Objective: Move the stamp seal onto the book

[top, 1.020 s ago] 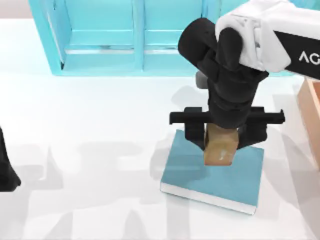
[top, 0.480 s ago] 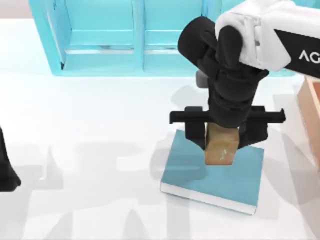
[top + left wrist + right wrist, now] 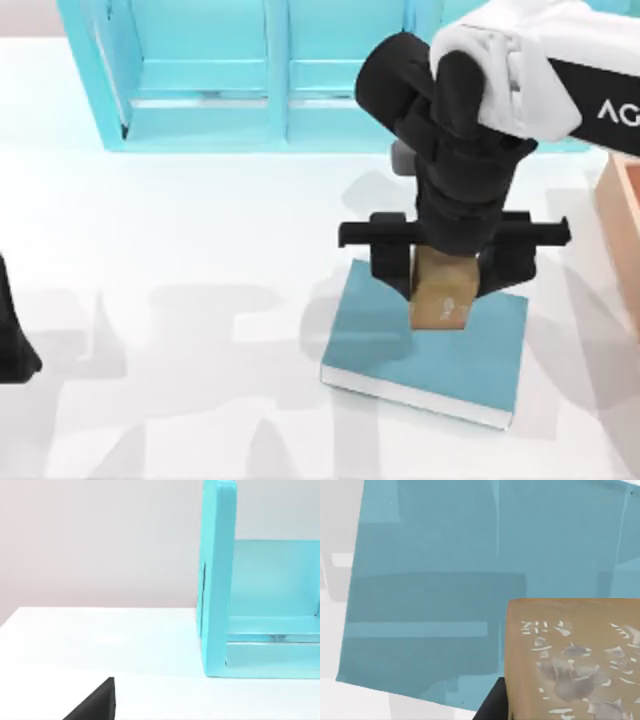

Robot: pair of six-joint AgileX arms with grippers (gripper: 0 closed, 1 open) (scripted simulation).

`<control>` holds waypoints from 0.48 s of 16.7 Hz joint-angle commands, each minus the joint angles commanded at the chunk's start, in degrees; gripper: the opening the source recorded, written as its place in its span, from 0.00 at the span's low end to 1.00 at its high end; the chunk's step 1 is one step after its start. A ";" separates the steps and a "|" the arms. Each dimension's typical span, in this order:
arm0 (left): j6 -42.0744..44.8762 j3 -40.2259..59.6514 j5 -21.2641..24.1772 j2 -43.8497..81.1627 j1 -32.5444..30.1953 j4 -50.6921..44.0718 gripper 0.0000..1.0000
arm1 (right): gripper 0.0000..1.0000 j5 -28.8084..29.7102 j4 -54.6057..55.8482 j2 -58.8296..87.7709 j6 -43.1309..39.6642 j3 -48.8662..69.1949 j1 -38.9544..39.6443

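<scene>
White table (image 3: 200,250), teal book (image 3: 480,365), cyan shelf unit (image 3: 250,90), orange-tan box (image 3: 622,230)

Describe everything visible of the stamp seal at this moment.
The stamp seal is a small tan-brown block, wood-like in look, standing roughly upright. One face carries a pale, flaky mark, seen close up in the right wrist view. The right pincer has a black finger on each side of it, clamping its upper part. It sits over the far part of the teal book; whether its base touches the cover cannot be told.
</scene>
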 joint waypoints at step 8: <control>0.00 0.00 0.00 0.00 0.00 0.00 1.00 | 1.00 0.00 0.00 0.00 0.00 0.00 0.00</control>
